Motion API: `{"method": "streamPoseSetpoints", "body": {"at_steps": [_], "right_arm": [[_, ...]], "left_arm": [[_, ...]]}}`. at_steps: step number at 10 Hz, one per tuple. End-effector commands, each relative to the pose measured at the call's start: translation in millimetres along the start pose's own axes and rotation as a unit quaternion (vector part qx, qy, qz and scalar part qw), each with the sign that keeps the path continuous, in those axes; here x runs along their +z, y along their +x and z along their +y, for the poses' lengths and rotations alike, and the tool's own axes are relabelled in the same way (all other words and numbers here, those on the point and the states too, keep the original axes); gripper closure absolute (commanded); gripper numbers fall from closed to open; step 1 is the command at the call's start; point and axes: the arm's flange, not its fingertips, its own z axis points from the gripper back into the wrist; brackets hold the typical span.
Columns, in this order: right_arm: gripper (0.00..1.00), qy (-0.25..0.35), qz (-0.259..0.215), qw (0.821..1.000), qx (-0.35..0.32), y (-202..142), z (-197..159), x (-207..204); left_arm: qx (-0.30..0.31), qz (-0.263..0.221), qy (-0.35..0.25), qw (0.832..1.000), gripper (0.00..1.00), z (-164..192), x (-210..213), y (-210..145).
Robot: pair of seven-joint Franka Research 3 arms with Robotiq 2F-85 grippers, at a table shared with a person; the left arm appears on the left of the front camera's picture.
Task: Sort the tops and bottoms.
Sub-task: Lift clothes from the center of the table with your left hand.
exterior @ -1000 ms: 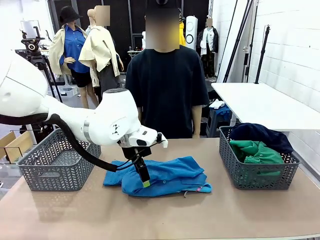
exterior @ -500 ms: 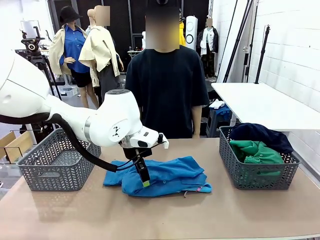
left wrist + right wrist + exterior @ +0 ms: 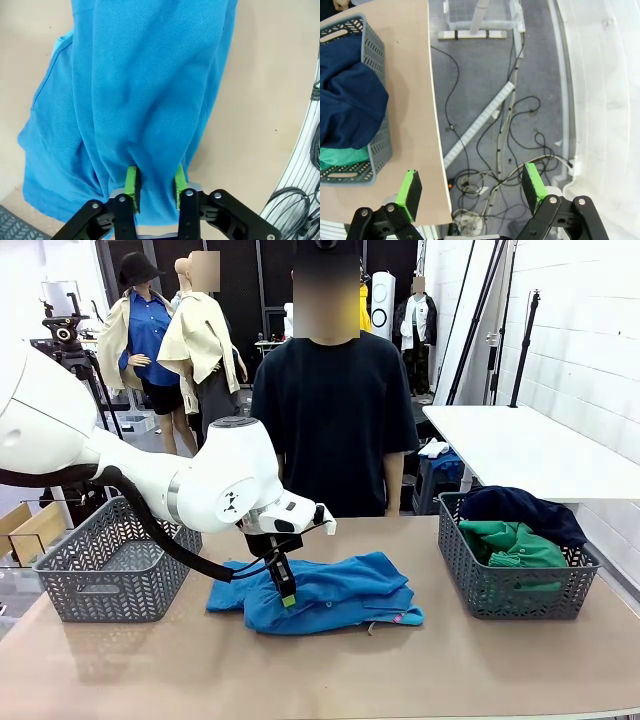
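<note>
Left gripper lowered, jaws closing, right gripper spread wide

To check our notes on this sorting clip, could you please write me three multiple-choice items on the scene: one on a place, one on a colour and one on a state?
1. Where do the navy top and the green top lie?
A. on the floor
B. over a chair
C. in the grey basket at picture right

2. What colour is the small tag at the front edge of the bottoms?
A. pink
B. yellow
C. white

3. How does the left gripper stand?
A. wide open above the cloth
B. closing on a fold of the blue garment
C. shut on a hanger

Answers:
1 C: the front view shows both tops inside that basket.
2 A: the tag shows pink against the blue cloth.
3 B: the left wrist view shows cloth between the green pads.
</note>
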Motion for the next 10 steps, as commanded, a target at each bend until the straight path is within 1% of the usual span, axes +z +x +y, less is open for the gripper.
{"method": "streamPoseSetpoints", "body": {"at_steps": [1,3,5,6,7,8,9,10], "right_arm": [[0.0,0.0,0.0,1.0,0.005,0,0,0],[0.0,0.0,0.0,1.0,0.005,0,0,0],[0.0,0.0,0.0,1.0,0.005,0,0,0],[0.0,0.0,0.0,1.0,0.005,0,0,0],[0.0,0.0,0.0,1.0,0.005,0,0,0],[0.0,0.0,0.0,1.0,0.005,0,0,0],[0.0,0.0,0.0,1.0,0.005,0,0,0],[0.0,0.0,0.0,1.0,0.005,0,0,0]], "left_arm": [[0.011,0.001,0.01,1.0,1.0,-2,-3,-2],[0.01,0.0,0.0,1.0,1.0,-1,-5,1],[-0.003,-0.014,-0.023,1.0,1.0,0,7,5],[-0.02,-0.024,-0.036,0.999,1.0,2,25,10],[-0.03,-0.039,-0.038,0.998,1.0,8,52,16],[-0.029,-0.043,-0.025,0.998,1.0,16,81,24],[-0.02,-0.055,0.001,0.998,1.0,23,113,32],[-0.016,-0.07,0.042,0.997,1.0,26,149,41]]}}
